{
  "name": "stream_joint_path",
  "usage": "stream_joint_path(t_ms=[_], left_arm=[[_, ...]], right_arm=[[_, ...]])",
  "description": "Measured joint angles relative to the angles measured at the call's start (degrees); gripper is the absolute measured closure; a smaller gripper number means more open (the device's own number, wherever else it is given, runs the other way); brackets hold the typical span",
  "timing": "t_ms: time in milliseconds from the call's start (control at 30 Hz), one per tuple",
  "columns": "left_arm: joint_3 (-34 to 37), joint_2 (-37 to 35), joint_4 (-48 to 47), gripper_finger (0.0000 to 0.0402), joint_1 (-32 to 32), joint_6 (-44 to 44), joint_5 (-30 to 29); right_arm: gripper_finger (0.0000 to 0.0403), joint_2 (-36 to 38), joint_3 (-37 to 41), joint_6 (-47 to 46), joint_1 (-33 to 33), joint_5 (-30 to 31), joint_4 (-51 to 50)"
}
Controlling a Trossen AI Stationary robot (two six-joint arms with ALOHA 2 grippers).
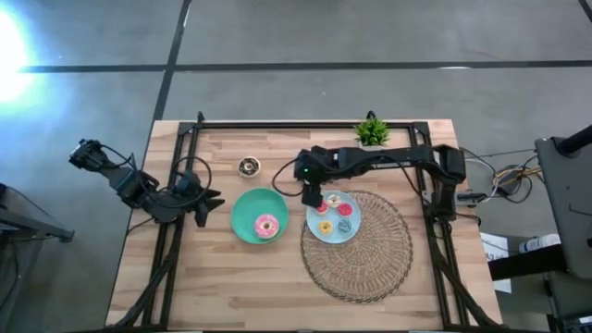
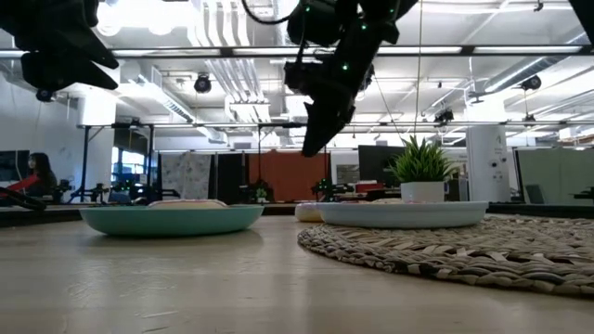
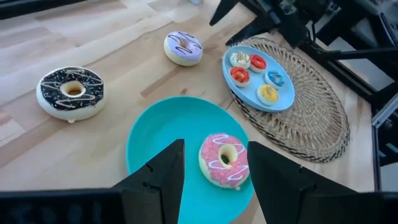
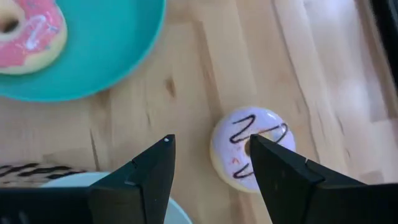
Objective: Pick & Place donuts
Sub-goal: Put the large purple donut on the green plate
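Woven mat (image 2: pixel 464 250) lies nearest; right gripper (image 4: pixel 211 171), jaws part open and empty, hovers over the lilac donut (image 4: pixel 252 148), needing descent. Left gripper (image 3: pixel 214 171) waits open, empty.

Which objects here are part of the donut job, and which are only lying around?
Part of the job:
- pink donut on the green plate
- lilac donut on the wood, under the open right gripper
- dark donut
- small donuts on the blue plate

Lying around:
- woven mat
- potted plant
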State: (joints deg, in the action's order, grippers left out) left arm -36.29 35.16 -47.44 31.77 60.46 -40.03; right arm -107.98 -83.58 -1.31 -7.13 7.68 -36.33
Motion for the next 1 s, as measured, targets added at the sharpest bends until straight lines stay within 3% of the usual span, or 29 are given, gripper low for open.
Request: stream_joint_path(t_ms=[267, 433, 833, 1000], left_arm=[[0.0, 0.51, 0.11, 0.0253, -0.02, 2.94, -2.04], [0.0, 1.2, 0.35, 0.0253, -0.02, 3.88, -3.19], [0.0, 1.49, 0.3, 0.0253, -0.02, -2.41, -3.58], [0.0, 1.49, 0.28, 0.0253, -0.02, -4.8, -3.58]], right_arm=[[0.0204, -3.82, 0.77, 3.36, -1.9, -0.4, 0.98], [0.0204, -6.98, -0.05, -1.95, -3.99, -0.88, 0.27], [0.0204, -7.33, -0.41, 0.34, -4.66, -1.66, -0.22], [0.0204, -7.33, 1.83, 2.63, -4.94, -1.67, 3.9]])
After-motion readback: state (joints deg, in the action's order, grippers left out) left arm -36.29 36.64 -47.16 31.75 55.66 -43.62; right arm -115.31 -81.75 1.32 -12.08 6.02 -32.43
